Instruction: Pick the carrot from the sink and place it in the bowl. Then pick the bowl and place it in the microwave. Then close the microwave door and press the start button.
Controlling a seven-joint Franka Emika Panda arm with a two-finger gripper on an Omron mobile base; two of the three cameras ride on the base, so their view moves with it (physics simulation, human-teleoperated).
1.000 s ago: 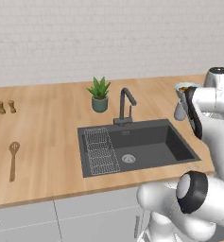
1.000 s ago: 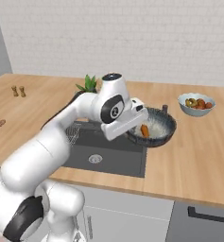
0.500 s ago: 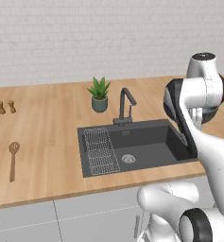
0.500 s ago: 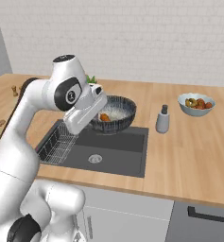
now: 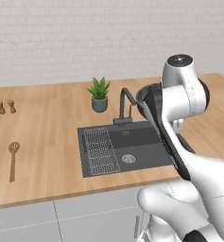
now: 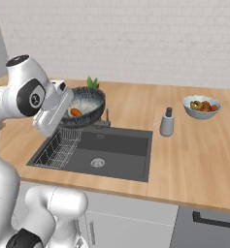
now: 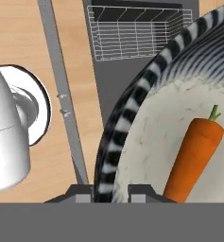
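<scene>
Left base view has, from the left, a pair of small wooden shakers (image 5: 5,107), a wooden spoon (image 5: 12,160) lying on the counter, a small potted green plant (image 5: 99,94), and the dark grey recessed sink (image 5: 125,149) with its wire rack insert (image 5: 100,151) and angular faucet (image 5: 125,106). To the right the white arm hides most of the load it carries.

Right base view makes the reason plain: the round bowl with a dark striped outer wall and pale inner face (image 6: 83,104) is held aloft above the rack end of the sink, kept roughly level so that the short orange carrot (image 6: 75,112) stays lying inside it. Further right stand a grey soap dispenser (image 6: 167,123) and a pale bowl of fruit (image 6: 201,106), untouched.

Hand view shows the carrot (image 7: 193,158) resting on the bowl's pale floor, and the two-finger gripper (image 7: 110,191) pinching the striped rim, one dark tip on each side of the wall. Judging by this, the bowl is on its way to the microwave.
</scene>
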